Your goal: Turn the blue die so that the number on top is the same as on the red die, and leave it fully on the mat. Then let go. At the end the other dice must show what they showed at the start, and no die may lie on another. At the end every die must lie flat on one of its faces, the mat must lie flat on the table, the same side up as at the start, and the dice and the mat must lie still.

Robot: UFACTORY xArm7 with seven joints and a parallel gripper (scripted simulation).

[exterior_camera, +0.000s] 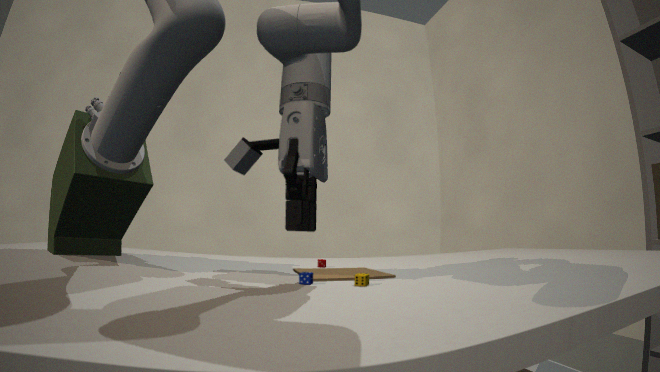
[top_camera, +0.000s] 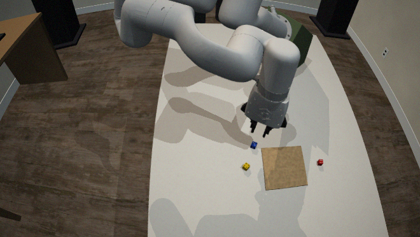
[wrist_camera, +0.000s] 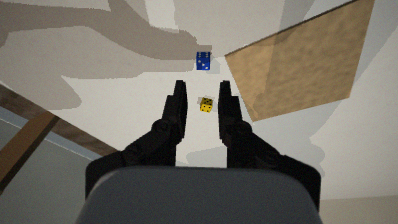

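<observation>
The blue die lies on the white table just off the far-left corner of the tan mat, not on it. The red die lies on the table on the other side of the mat. My gripper hangs well above the table, over the spot near the blue die. Its fingers are narrowed with a gap between them and hold nothing. I cannot read the dice's top numbers.
A yellow die lies on the table beside the mat's left edge, a short way from the blue die. The arm's green base stands at the table's far end.
</observation>
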